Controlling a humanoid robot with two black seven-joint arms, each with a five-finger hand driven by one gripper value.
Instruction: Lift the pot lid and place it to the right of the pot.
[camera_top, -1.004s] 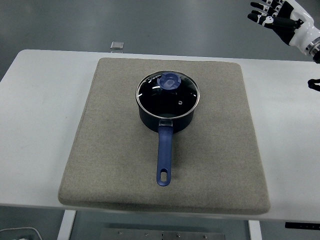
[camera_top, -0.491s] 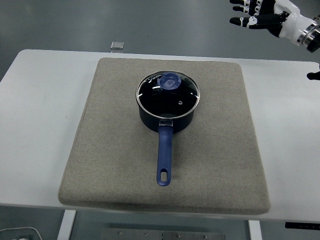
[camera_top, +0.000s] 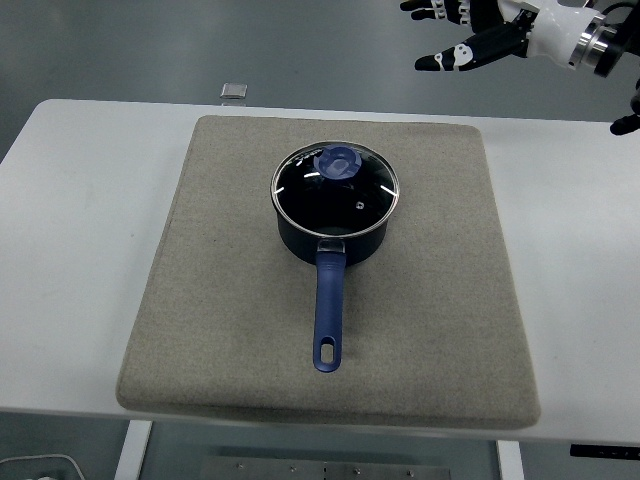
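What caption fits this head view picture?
Open right hand reaches toward the lidded pot on a mat.

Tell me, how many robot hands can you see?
1. The right robot hand is up at the top right, fingers spread, beyond the pot. The left one is out of view.

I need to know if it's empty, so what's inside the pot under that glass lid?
Through the glass lid only the pot's dark inside shows, with glare on the glass. The blue knob covers part of it, so emptiness can't be confirmed.
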